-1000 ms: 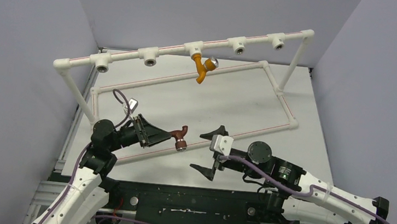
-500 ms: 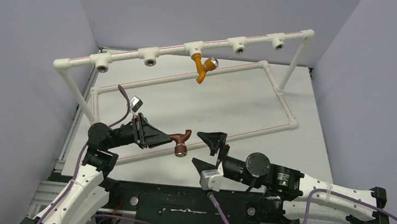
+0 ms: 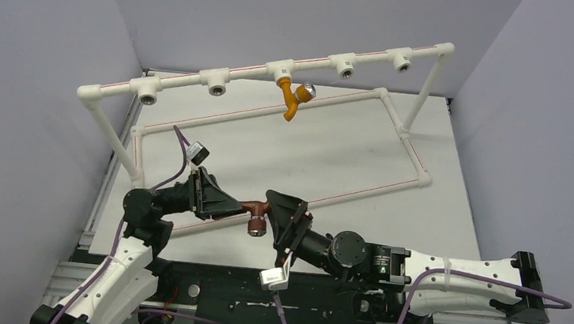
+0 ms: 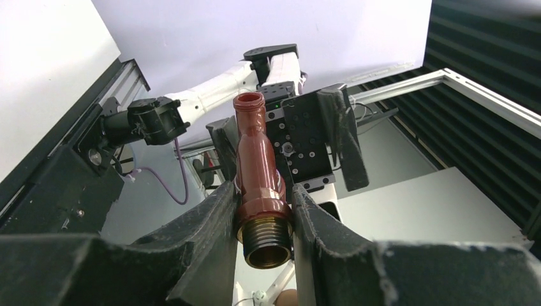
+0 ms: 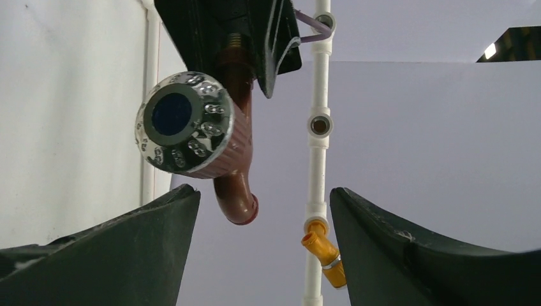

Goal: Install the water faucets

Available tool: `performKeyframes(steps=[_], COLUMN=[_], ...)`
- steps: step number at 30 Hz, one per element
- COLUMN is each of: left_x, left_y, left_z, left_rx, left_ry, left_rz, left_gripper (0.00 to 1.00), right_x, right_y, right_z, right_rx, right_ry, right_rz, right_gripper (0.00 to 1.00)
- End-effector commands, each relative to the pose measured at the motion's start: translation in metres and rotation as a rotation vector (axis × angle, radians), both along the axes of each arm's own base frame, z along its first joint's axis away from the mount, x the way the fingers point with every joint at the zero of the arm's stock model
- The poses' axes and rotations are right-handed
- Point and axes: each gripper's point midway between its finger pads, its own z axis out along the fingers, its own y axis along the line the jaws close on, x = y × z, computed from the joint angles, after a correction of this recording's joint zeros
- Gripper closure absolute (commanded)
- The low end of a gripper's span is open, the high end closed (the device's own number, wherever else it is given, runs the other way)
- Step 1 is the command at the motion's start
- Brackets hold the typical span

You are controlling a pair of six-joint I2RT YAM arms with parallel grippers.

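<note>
Dark red-brown faucet (image 3: 257, 208) in mid-air over table's near edge, left gripper (image 3: 238, 205) clamped at collar by brass thread. Right gripper (image 5: 263, 191) jaws apart, flanking spout's end, not touching. Orange-yellow faucet (image 3: 291, 99) hangs from rail socket (image 3: 281, 70). Likely rigid, light, glossy-slick; grip body, not spout.

Left gripper (image 4: 263, 194) clamps the red-brown faucet (image 4: 252, 146) just above its brass thread; right gripper (image 4: 285, 143) looms close behind.

Pale lavender-grey walls (image 3: 31, 66) enclose a white table (image 3: 333, 147) on 3 sides, under even light.
</note>
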Motion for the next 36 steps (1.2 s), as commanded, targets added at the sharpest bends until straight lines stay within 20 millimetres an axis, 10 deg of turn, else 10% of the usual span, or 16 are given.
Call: performKeyframes(steps=[1,13,23,36], left_x=[-0.014,-0.017,-0.018,0.006], left_y=[0.003,0.002,0.003,0.0], left_z=[0.016,0.013,0.023,0.036], left_rx=[-0.034,-0.029,-0.035,0.152], left_ry=[-0.097,-0.092,-0.186,-0.475], left_rz=[-0.034,-0.052,-0.01,0.147], left_gripper=[1.0,1.0,0.22,0.12], right_x=[0.005,0.002,-0.002,-0.001], right_y=[0.004,0.013,-0.003,-0.027], right_z=[0.027,0.023,0.021,0.005], right_rx=[0.025,0.01,0.108,0.281], right_ry=[-0.1,-0.092,0.037,0.614], right_rz=[-0.039,-0.043,-0.048,-0.159], right_gripper=[0.28,1.0,1.0,1.0])
